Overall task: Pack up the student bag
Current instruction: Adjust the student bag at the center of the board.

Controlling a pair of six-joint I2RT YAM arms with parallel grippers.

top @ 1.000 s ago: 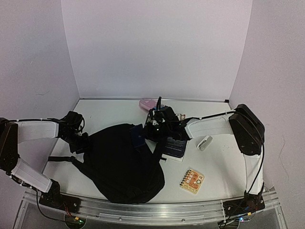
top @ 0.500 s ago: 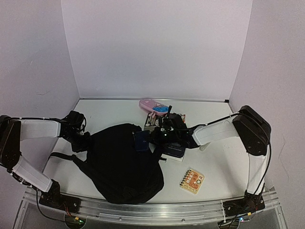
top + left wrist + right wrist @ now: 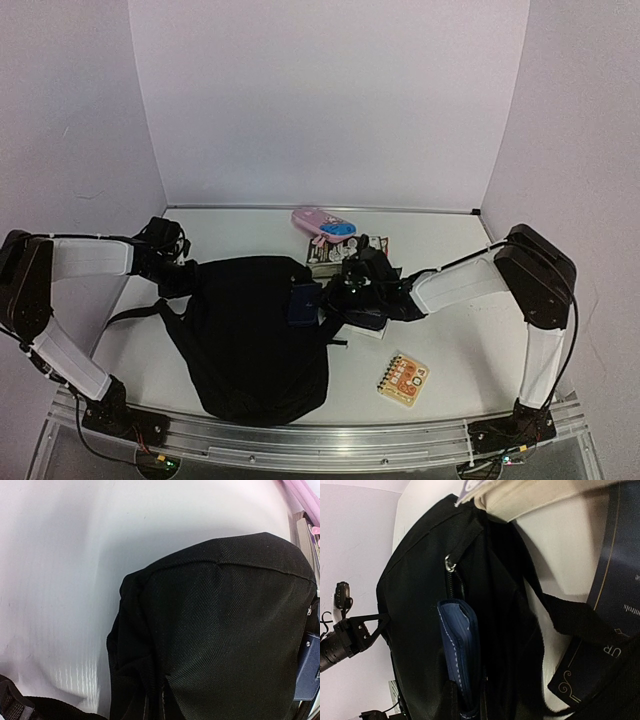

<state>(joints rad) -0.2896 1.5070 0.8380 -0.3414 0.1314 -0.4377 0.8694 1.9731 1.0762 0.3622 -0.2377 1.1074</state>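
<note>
left fingers (image 3: 367, 630) now clamp student bag (image 3: 250, 350); pouch (image 3: 303, 303) shifted

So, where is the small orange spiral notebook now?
In the top view, the notebook lies flat at the front right of the table, apart from the student bag on its left.

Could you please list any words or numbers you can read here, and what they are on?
"UR": gold letters, part of a cut-off word, on the dark blue book.
Smaller gold print on that book: too blurred to read.
Orange notepad: marks too small to read.
Pink case: nothing legible.
</note>
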